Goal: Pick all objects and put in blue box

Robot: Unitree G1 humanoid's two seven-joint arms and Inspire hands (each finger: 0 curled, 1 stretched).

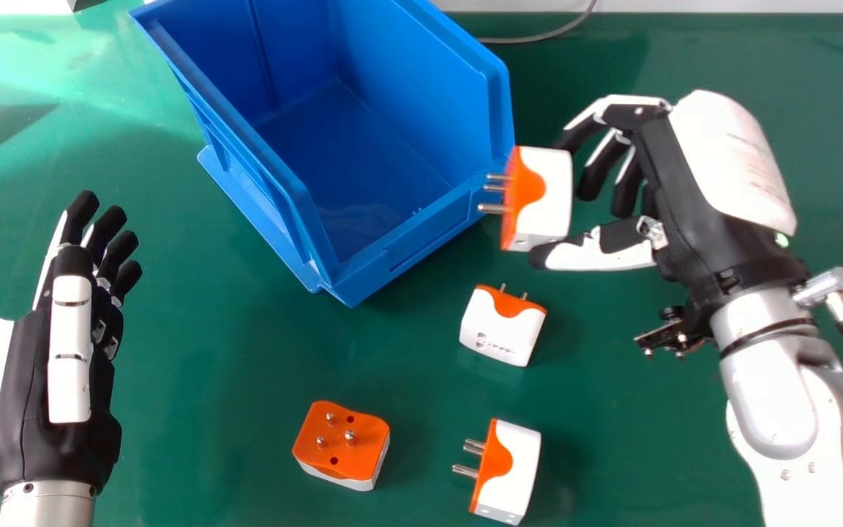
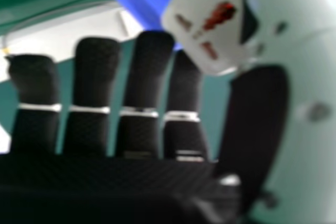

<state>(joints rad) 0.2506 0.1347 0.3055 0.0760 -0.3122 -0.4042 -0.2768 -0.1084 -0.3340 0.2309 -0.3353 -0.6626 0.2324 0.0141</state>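
"Nearest the robot, what remains?"
"Three adapters (image 1: 341, 444) (image 1: 506, 472) (image 1: 503, 326) lie on the table (image 1: 231, 410); the left hand (image 1: 70, 344) is relaxed."
"Beyond?"
"The right hand (image 1: 674, 168) pinches a fourth adapter (image 1: 542, 196) beside the blue box (image 1: 429, 236); none appears boxed: early stage."

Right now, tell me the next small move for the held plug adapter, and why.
I'd ease the right hand leftward, over the opening of the blue box, before releasing: the plug adapter in its grasp points its prongs boxward, but its body appears just outside the right edge.
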